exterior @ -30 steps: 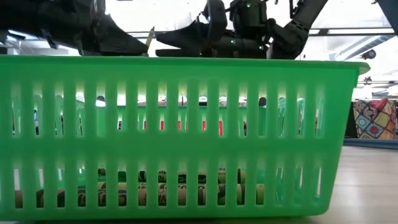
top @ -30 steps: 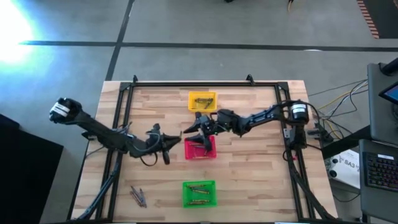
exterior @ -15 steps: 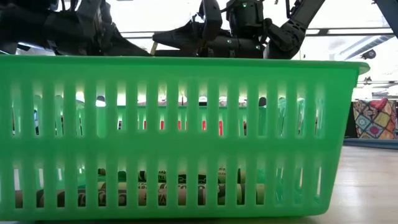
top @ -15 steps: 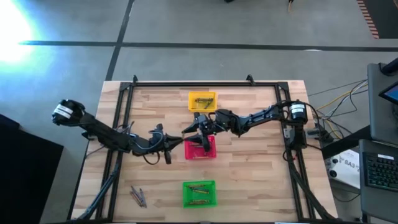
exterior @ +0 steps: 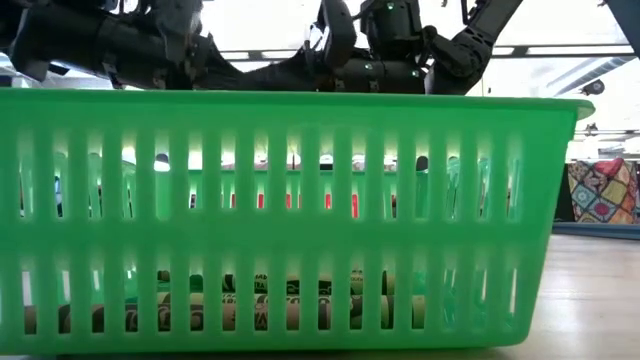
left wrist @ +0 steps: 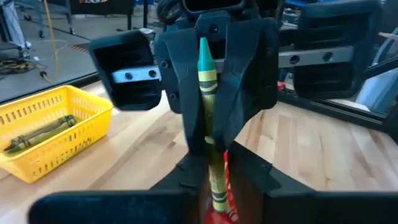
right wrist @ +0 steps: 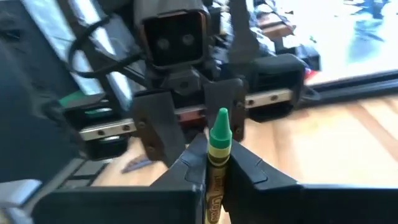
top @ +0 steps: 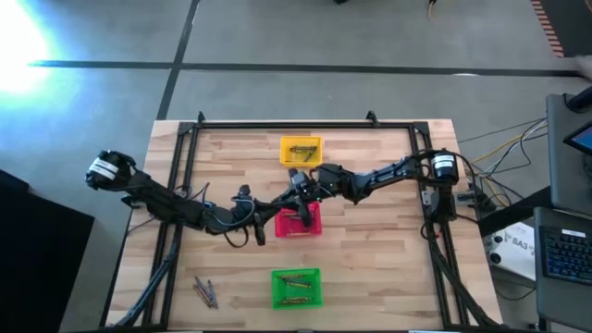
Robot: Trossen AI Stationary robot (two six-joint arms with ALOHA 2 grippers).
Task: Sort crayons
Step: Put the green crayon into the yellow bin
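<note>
In the low view the green slotted plastic basket [exterior: 290,215] blocks nearly everything; the red plastic basket [exterior: 290,200] shows only as slivers through its slats. From above, the loose crayons [top: 205,292] near the wooden tabletop's [top: 370,259] corner are too small to tell colours. The green paper-wrapped crayon's [left wrist: 209,118] lower end is cut off.

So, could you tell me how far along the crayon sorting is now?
Done: crayons lie in the square yellow plastic basket and the green basket. In hand: the right gripper grips a green-tipped crayon over the red basket, facing the left gripper. Left: a few loose crayons on the wooden table, on the left arm's side.
</note>
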